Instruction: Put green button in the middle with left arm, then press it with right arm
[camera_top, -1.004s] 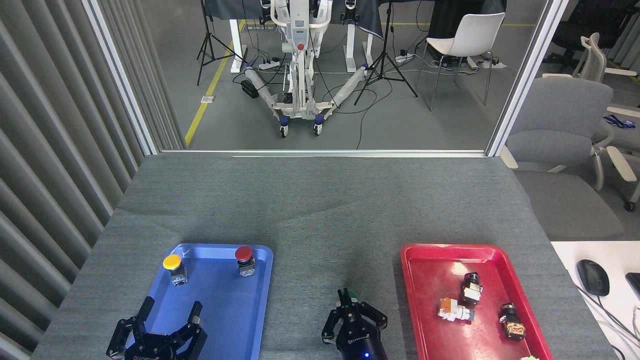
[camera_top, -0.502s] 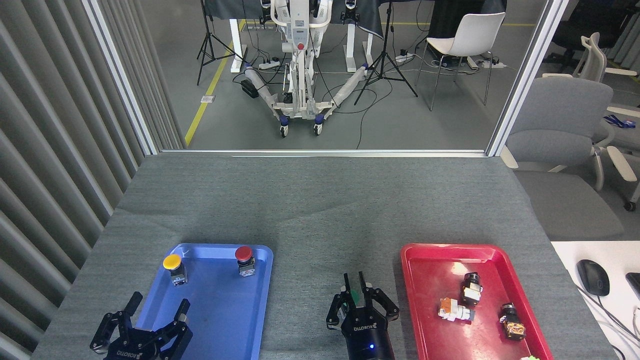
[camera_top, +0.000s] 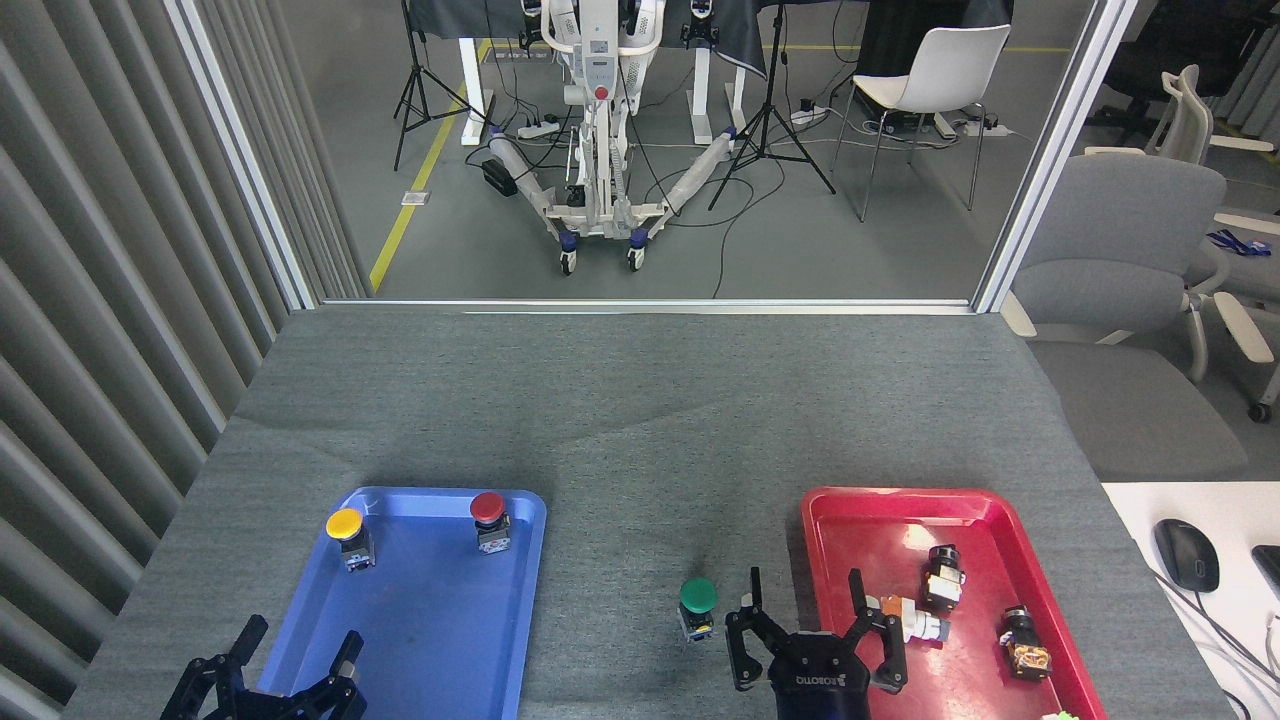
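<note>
On grey cloth between two trays: the green button (camera_top: 698, 604), upright on its small block, alone on the middle (camera_top: 640, 440) of the tabletop, touched by nothing. Just to its right, near the bottom edge, the right gripper (camera_top: 803, 600), fingers spread wide and holding nothing, the left fingertip close beside the button but apart from it, the right one over the near-left part of the red tray (camera_top: 860, 510). Wrist and arm behind it cut off by the frame. At lower left, the left gripper (camera_top: 298, 641), fingers parted and empty, over the near-left corner of the blue tray (camera_top: 440, 640); body mostly cropped out below. At the far end of the blue tray, a yellow button (camera_top: 346, 535) and a red button (camera_top: 489, 520), both upright and well apart. On the red tray, several small switch parts (camera_top: 943, 575) lying on their sides, one partly hidden behind the right gripper's finger, another barely visible at the bottom edge, too cropped to identify.
</note>
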